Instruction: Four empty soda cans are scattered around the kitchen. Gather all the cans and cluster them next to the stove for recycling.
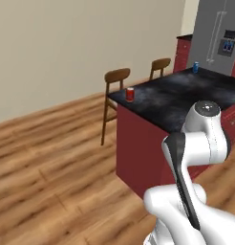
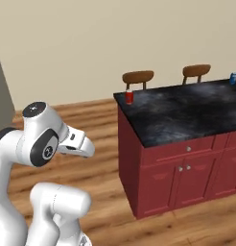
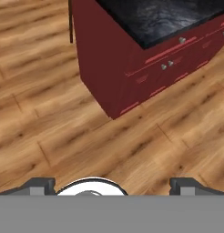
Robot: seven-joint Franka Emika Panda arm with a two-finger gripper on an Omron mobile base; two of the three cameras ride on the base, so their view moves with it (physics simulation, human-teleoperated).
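Observation:
A red soda can (image 1: 130, 94) (image 2: 129, 97) stands upright on the near left corner of the island's black marbled countertop (image 1: 186, 95) (image 2: 187, 113) (image 3: 164, 18). A blue and white soda can (image 1: 196, 67) (image 2: 233, 78) stands at the island's far end. My arm is folded back over the base, well short of the island. In the hand view my gripper (image 3: 116, 184) looks down at the wooden floor in front of the island's corner, its fingers (image 3: 41, 184) wide apart and open with nothing between them. The stove is out of view.
The island's dark red cabinet (image 3: 109, 59) (image 2: 187, 173) stands ahead and to the right. Two wooden chairs (image 1: 117, 76) (image 1: 160, 63) stand behind it along the cream wall. A steel fridge (image 1: 217, 38) is at the back. Open wooden floor (image 1: 52, 158) lies left of the island.

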